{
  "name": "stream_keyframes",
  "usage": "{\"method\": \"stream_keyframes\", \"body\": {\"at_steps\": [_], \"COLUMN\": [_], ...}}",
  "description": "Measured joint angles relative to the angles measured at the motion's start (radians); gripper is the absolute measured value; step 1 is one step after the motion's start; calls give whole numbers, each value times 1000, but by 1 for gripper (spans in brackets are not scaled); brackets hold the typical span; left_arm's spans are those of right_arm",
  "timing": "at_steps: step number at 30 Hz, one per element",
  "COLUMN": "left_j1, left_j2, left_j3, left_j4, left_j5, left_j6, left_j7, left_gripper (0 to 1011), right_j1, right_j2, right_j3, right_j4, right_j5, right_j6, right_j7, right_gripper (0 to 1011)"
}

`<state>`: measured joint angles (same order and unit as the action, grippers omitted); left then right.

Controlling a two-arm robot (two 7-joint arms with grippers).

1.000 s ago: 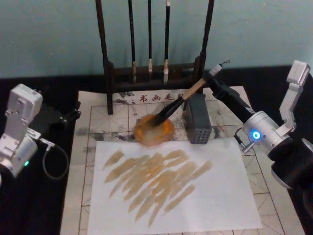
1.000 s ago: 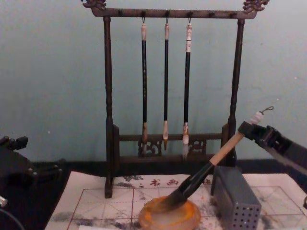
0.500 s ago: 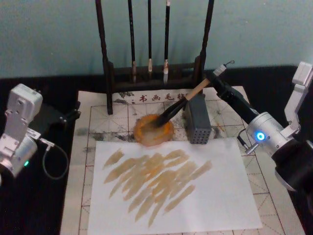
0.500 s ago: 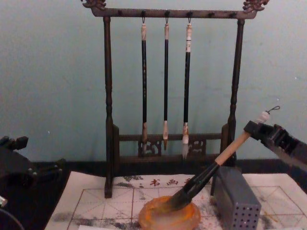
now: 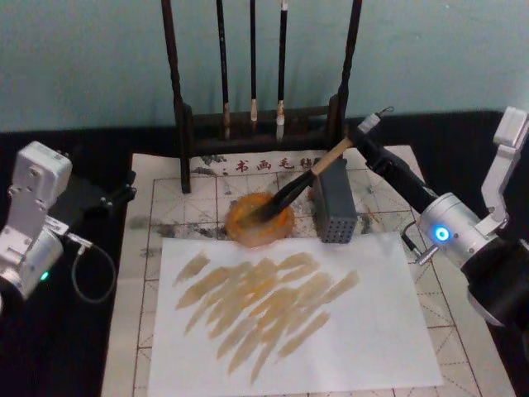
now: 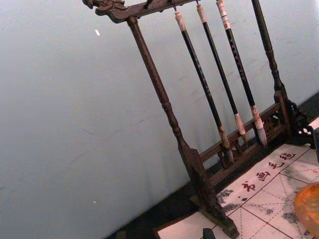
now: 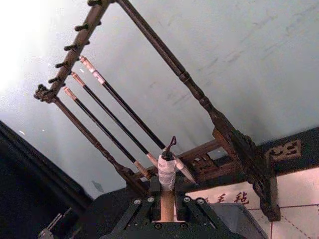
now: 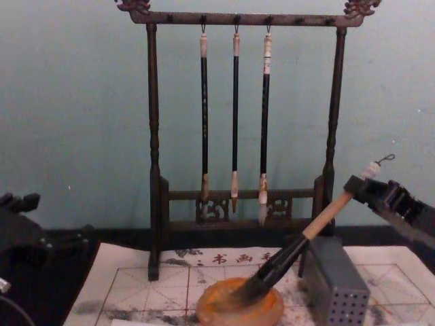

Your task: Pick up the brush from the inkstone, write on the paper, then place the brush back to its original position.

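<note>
The brush (image 5: 302, 178) slants up to the right, its dark tip down in the round orange-brown inkstone (image 5: 248, 233). My right gripper (image 5: 360, 137) is shut on its pale upper handle, just below the white end cap. The chest view shows the brush (image 8: 319, 224) with its tip in the inkstone (image 8: 211, 314) and the right gripper (image 8: 357, 187) high at the right. In the right wrist view the capped brush (image 7: 167, 172) stands between the right gripper's (image 7: 167, 201) fingers. The grid-printed paper (image 5: 165, 198) lies under the inkstone. My left gripper (image 5: 91, 198) is parked far left.
A plain white sheet (image 5: 372, 331) streaked with tan brush strokes lies on the grid paper in front of the inkstone. A grey perforated block (image 5: 335, 207) stands right of the inkstone, close under the brush handle. A dark wooden rack (image 5: 186, 124) with three thin hanging brushes stands behind.
My right gripper has shifted a little sideways. The brush tip is still in the inkstone. The left arm has not moved.
</note>
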<state>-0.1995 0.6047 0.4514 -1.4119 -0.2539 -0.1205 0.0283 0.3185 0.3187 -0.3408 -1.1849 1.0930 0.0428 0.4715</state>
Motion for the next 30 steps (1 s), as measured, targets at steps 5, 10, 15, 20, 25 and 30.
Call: {"method": "stream_keyframes", "body": {"at_steps": [5,10,15,20,25,30], "left_j1": [0,0,0,0,0,0], "left_j2": [0,0,0,0,0,0], "left_j3": [0,0,0,0,0,0], "left_j4": [0,0,0,0,0,0], "left_j5": [0,0,0,0,0,0], "left_j6": [0,0,0,0,0,0], "left_j7": [0,0,0,0,0,0], "left_gripper": [1001,1001,1001,1001,1001,1001], "right_j1": [5,11,14,13,7,-2], "right_j2": [-2,-4,-5,-6,-6,-2], "right_j3": [-5,-10,-11,-8,-2,5], "right_j4": [15,26,34,37,39,39], "right_j5": [9,14,19,29,45,65], "right_j6": [4,7,13,21,30,42], "right_j7": [0,0,-8,-25,-42,-55], "right_gripper": [178,178,178,178,179,179]}}
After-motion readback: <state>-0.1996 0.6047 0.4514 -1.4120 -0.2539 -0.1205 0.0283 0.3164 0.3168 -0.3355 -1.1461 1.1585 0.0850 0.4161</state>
